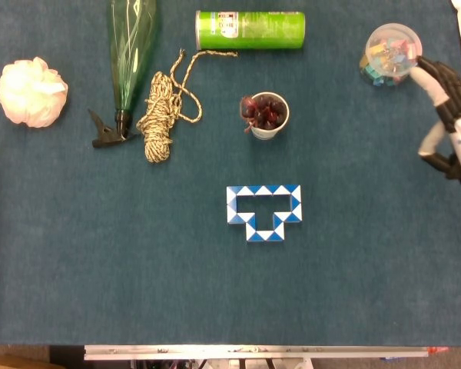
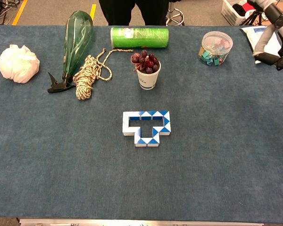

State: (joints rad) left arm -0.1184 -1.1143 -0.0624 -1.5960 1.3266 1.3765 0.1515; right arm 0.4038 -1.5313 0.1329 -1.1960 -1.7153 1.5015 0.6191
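The right robot hand (image 1: pixel 449 115) hung over the table's (image 1: pixel 138 284) right edge, fingers spread and holding nothing, just beside the clear tub of clips (image 1: pixel 391 52) near the far right corner; the left robot hand was out of sight

The right hand (image 1: pixel 449 115) shows at the right edge above the blue table (image 1: pixel 100 269), holding nothing, fingers spread, their tips just beside a clear tub (image 1: pixel 392 52) of coloured clips. Near the middle lies a blue-and-white snake puzzle (image 1: pixel 264 211) folded into a T-like loop. Beyond it stands a paper cup (image 1: pixel 267 115) of dark grapes. A green can (image 1: pixel 250 30) lies on its side along the far edge. To the left, a coil of rope (image 1: pixel 161 114) lies beside a green spray bottle (image 1: pixel 127 54), nozzle toward the near side. A white puff (image 1: pixel 31 91) sits far left, well apart.
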